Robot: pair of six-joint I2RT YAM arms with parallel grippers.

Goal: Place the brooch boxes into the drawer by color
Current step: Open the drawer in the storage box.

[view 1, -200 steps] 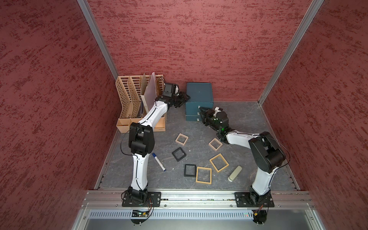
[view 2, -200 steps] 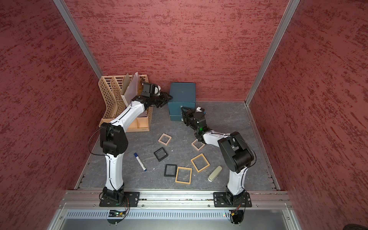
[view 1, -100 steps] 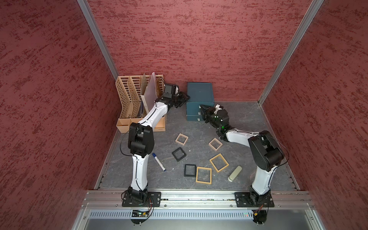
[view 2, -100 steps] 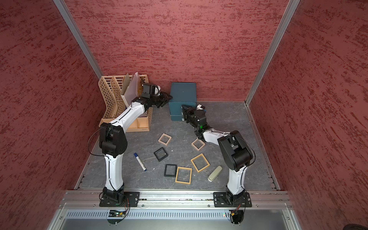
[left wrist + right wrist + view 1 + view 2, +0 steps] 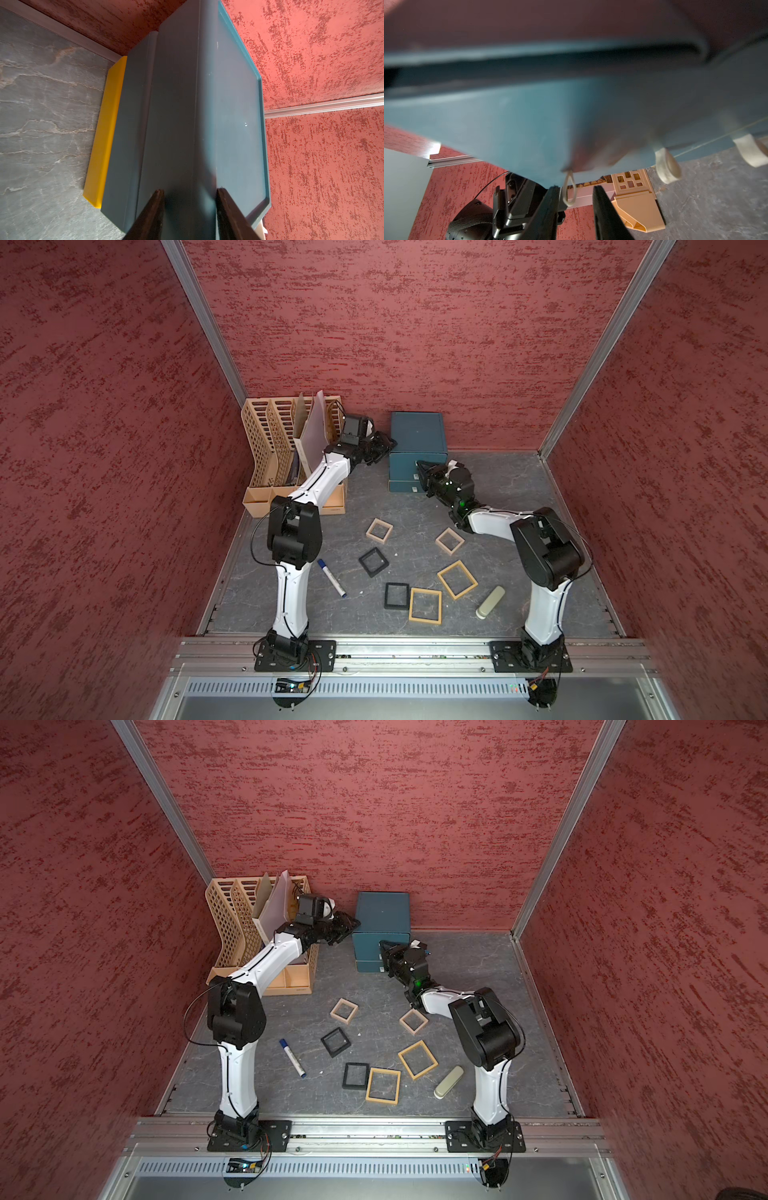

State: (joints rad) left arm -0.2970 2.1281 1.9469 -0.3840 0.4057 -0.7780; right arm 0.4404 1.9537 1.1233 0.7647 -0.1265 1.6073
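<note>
My right end effector (image 5: 575, 188) stands open around the thin cream pull (image 5: 568, 189) of the drawer (image 5: 417, 433); left end effector (image 5: 190, 190), closed, seems to brace this light chest. Brooch boxes (image 5: 425, 591) lie on the worktop (image 5: 519, 485).

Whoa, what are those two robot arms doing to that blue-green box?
They are getting the drawer chest ready. The left gripper is closed on its top side edge, maybe to steady it. The right gripper has its jaws either side of the top drawer's cream pull, not closed yet. All six brooch boxes lie on the table, none put away.
</note>
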